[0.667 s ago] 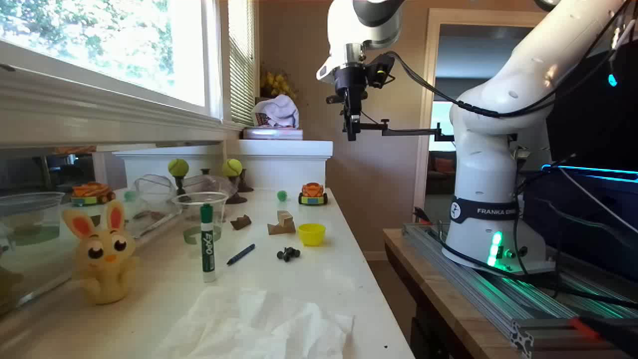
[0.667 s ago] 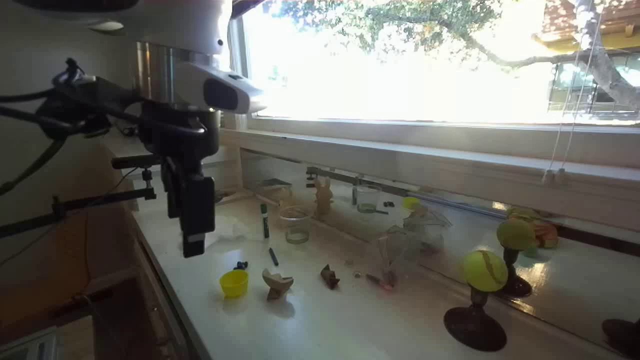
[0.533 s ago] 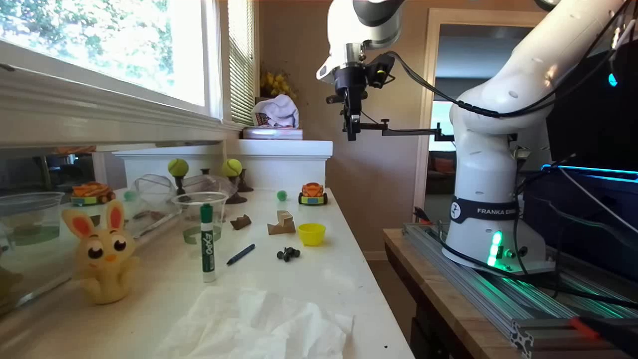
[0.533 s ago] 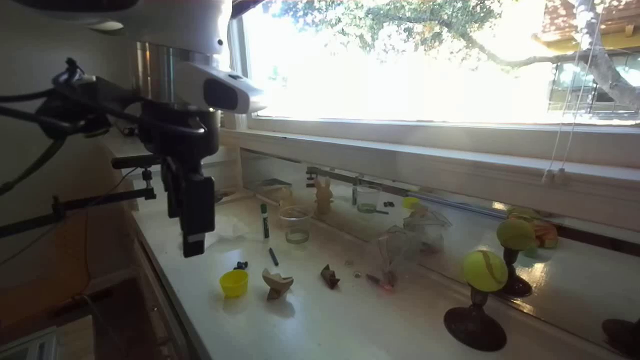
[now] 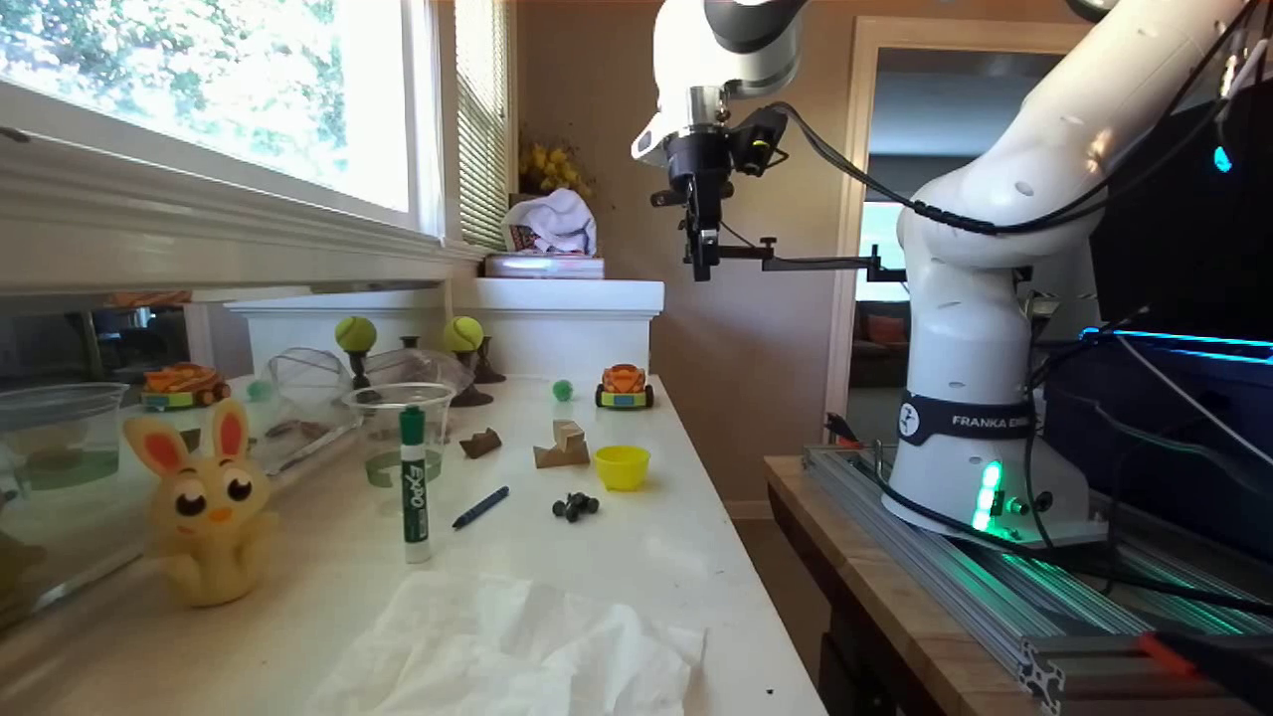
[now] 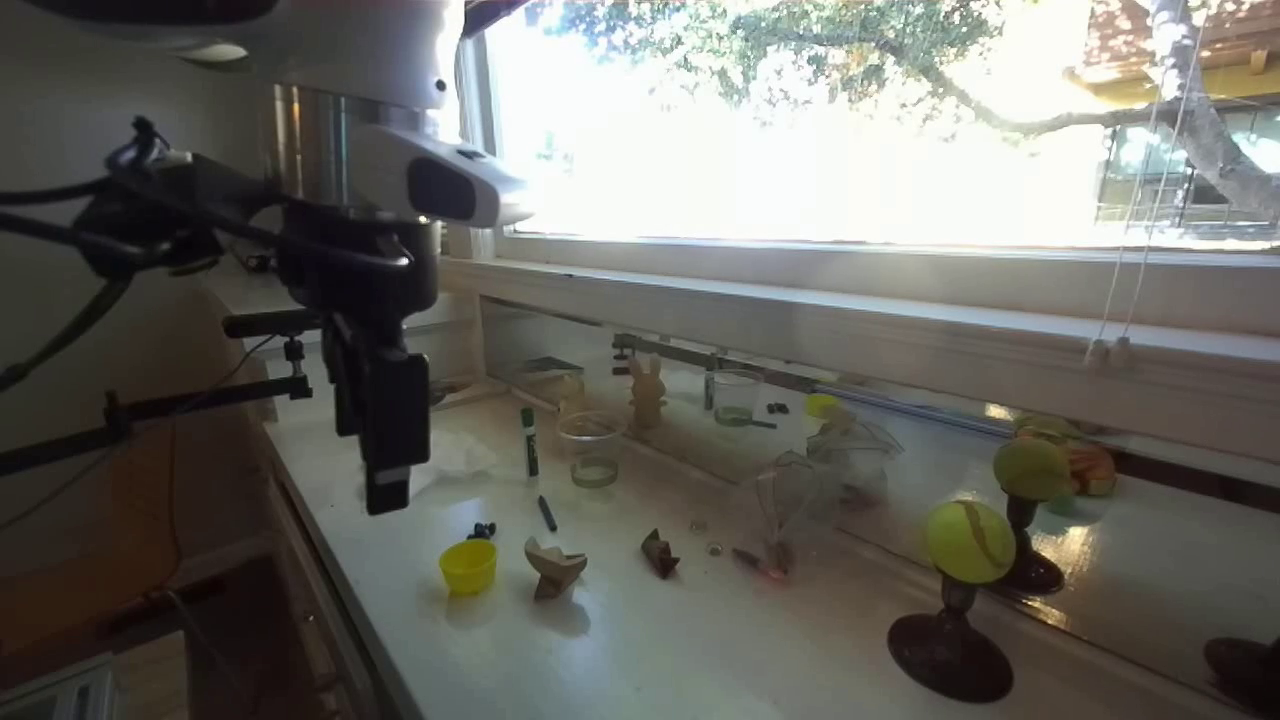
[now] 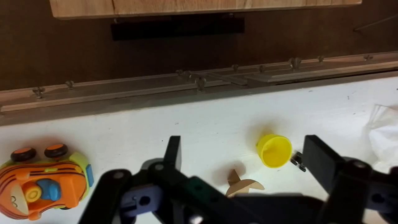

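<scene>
My gripper stands open with nothing between its fingers, high above the white counter and pointing down. In an exterior view the gripper hangs well above the counter's right edge; it touches nothing. Below it, framed between the fingertips in the wrist view, is a small yellow cup, its mouth facing up. Beside the cup lies a small black wheeled piece, partly hidden by a finger. A folded brown cardboard piece sits near the cup, its lower part covered by the gripper body.
An orange toy car is on the counter. A green marker stands upright by a clear plastic cup, with a blue crayon, a bunny figure and crumpled paper nearby. Tennis balls rest on dark stands.
</scene>
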Robot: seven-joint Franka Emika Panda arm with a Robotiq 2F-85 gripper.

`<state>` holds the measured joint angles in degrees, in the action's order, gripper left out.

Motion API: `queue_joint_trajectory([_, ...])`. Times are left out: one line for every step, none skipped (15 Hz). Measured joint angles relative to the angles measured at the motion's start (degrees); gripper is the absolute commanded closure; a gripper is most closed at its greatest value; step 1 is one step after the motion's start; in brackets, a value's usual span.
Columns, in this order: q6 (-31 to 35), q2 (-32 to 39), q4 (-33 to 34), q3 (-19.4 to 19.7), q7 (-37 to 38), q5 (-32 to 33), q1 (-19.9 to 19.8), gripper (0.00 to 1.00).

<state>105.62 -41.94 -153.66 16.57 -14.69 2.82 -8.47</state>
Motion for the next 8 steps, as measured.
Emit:
queue_joint_trajectory([0.0, 0.1, 0.0, -0.2, 0.0, 0.0, 0.0, 0.0])
queue_joint_trajectory([0.0, 0.2, 0.0, -0.6, 0.1, -0.1, 0.1, 0.0])
queue_joint_trajectory([0.0, 0.3, 0.0, -1.3, 0.1, -0.4, 0.6, 0.0])
queue_joint_trajectory([0.0, 0.4, -0.1, -2.4, 0.1, -0.9, 1.4, 0.0])
queue_joint_trajectory([0.0, 0.5, -0.2, -3.5, 0.0, -1.6, 2.6, 0.0])
queue_joint_trajectory([-0.1, 0.7, -0.3, -4.7, 0.0, -2.6, 4.1, 0.0])
queue_joint_trajectory([-0.3, 0.9, -0.3, -5.9, 0.0, -3.6, 5.9, 0.0])
queue_joint_trajectory([-0.5, 1.2, -0.3, -6.9, 0.0, -4.7, 7.6, 0.0])
